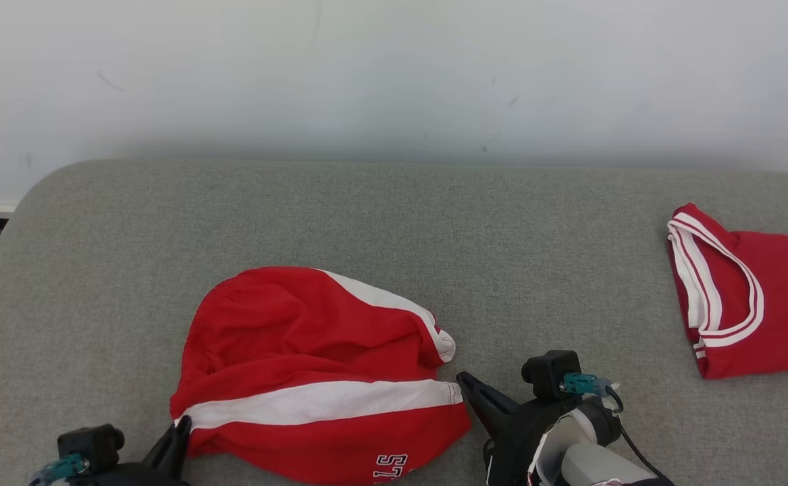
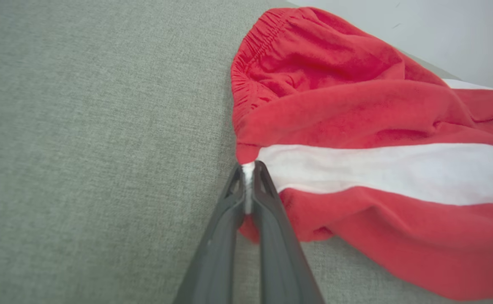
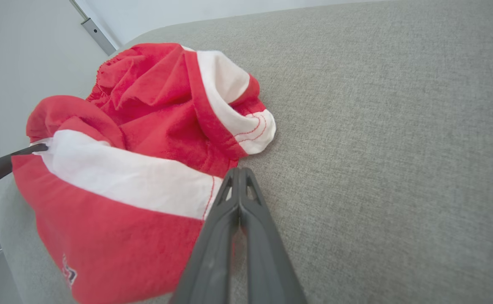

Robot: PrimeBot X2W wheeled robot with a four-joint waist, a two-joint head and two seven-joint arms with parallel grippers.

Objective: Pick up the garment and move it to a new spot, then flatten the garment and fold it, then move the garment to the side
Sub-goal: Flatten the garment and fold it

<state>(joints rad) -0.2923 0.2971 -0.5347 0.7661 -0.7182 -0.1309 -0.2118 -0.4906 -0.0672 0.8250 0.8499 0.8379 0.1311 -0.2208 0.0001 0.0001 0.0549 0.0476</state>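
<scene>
While both arms come in over the near edge of the grey padded surface [image 1: 366, 223], the left gripper [image 2: 248, 171], at 7 o'clock in the head view, has its two dark fingers pinched narrow on the garment [image 1: 312, 378]. A sliver of white cloth shows between the tips in the left wrist view. The bite is on the left end of the white stripe, at the garment's own 8 o'clock corner.

The garment, a pair of red shorts with a gathered waistband and white side bands, lies crumpled at 6 o'clock in the head view, close to the front edge. Its waistband humps up toward 11 o'clock, and a second white band curves over the top toward 2 o'clock. Dark, white-edged lettering shows on the near hem.

At 5 o'clock in the head view, the right gripper [image 1: 468, 383] has its fingers pressed fully together. Its tips are against the stitched right end of the stripe, and whether any cloth is caught between them cannot be told.

Well apart, at 3 o'clock, a red jersey [image 1: 751, 304] with white and dark trim lies flat, cut off by the frame edge. A pale wall [image 1: 394, 67] rises at 12 o'clock.
</scene>
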